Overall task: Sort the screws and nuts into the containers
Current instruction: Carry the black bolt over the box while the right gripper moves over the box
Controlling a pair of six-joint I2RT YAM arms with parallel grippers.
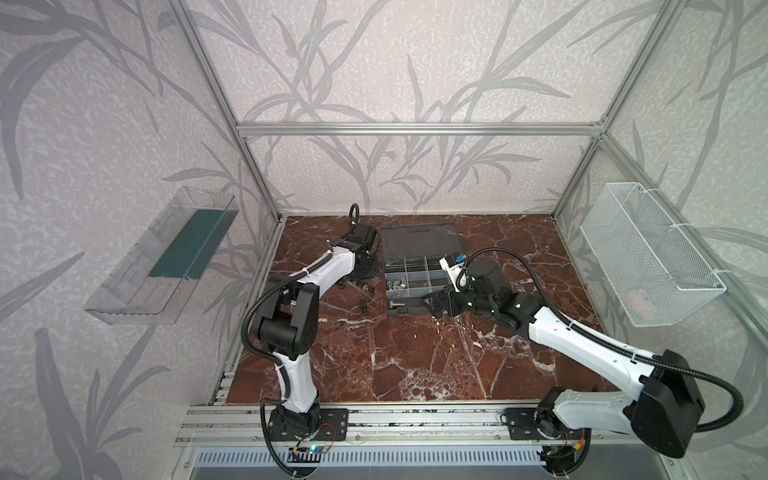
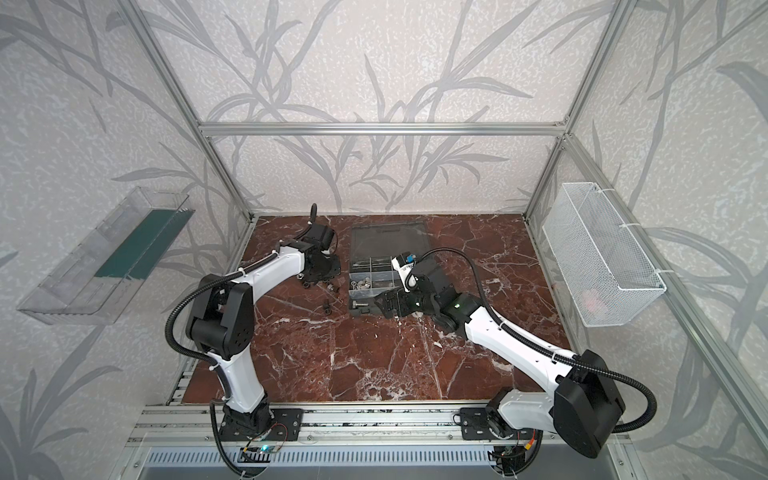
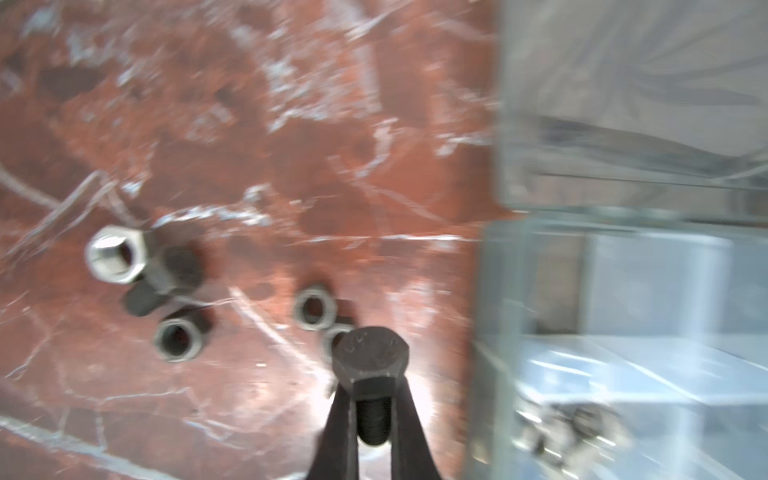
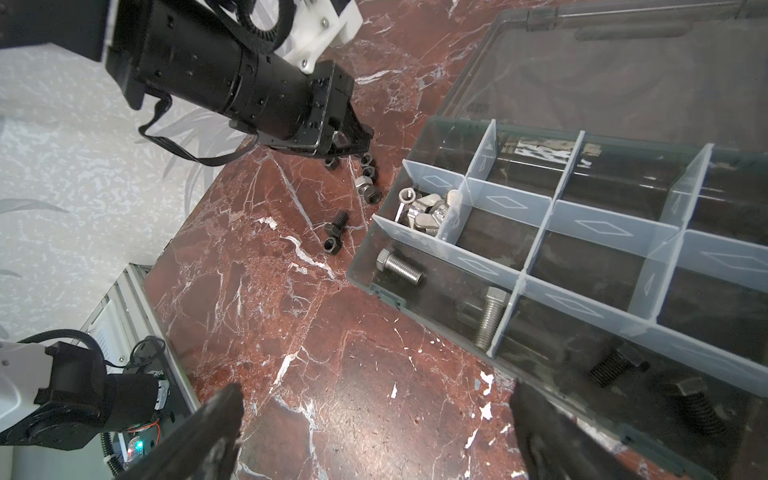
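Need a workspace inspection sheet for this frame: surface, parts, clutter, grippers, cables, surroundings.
Surface: red-brown marble tabletop, white-veined.
Job's things: organizer case open; silver nuts in one compartment, silver screws in the next; loose nuts and a loose screw on the tabletop beside it.
Clutter: nothing seen.
Grippers: left gripper shut on a black screw; right gripper open, empty, at the case's near edge.
Cables: black conduits arch along both arms, off the tabletop.
Surroundings: clear wall tray, white mesh basket, aluminium frame.

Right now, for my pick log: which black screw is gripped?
The black screw clamped between the left gripper's fingers, head outward; the other black screws lie loose on the marble or in the case.
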